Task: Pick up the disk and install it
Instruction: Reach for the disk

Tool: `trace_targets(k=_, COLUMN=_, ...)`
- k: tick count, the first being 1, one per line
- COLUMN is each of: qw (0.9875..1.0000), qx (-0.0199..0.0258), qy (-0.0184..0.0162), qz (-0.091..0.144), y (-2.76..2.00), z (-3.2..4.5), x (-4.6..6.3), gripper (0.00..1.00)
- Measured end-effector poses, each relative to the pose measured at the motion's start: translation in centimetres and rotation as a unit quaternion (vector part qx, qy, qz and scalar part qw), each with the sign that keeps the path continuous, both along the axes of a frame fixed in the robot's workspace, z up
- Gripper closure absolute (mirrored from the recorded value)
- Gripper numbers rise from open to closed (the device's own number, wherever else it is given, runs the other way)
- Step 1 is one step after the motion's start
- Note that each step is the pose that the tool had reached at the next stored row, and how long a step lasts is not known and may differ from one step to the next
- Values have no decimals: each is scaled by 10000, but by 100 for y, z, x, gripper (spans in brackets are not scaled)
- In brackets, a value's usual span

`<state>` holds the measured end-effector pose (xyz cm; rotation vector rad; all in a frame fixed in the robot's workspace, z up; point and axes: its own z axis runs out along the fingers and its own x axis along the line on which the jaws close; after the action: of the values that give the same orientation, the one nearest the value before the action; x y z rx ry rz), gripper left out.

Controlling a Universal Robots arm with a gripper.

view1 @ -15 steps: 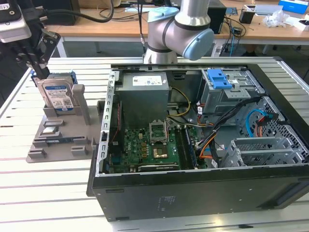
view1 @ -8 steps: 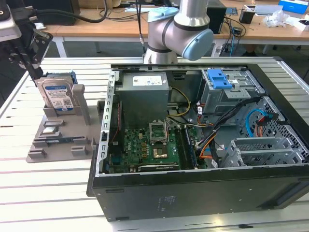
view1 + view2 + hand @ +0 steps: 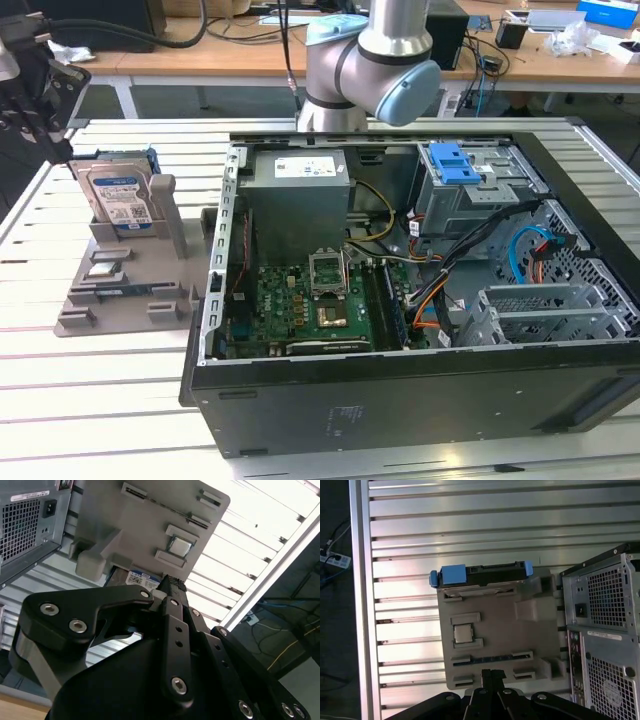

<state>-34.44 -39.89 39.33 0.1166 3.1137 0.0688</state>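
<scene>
Slatted metal table (image 3: pixel 100 400) holds a grey stand (image 3: pixel 120 300) with the disk (image 3: pixel 118 195) standing up in it, beside the computer case (image 3: pixel 400 410); the claw (image 3: pixel 488 674), close by, looks shut and empty; a good grab needs it wide open, straight over the disk.

Robotics lab: slatted workbench (image 3: pixel 110 400), cluttered desks (image 3: pixel 225 58).
</scene>
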Motion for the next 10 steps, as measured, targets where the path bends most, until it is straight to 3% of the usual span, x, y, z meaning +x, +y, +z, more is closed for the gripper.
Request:
trace_targets(k=7, qw=10000, qx=0, qy=0, qz=0, y=31, z=-1, x=-217, gripper=89)
trace_targets(k=9, qw=10000, qx=0, qy=0, qz=0, y=63, z=-4, x=-300, gripper=89)
trace_targets(k=10, qw=10000, qx=0, qy=0, qz=-1, y=113, z=-8, x=-312, gripper=89)
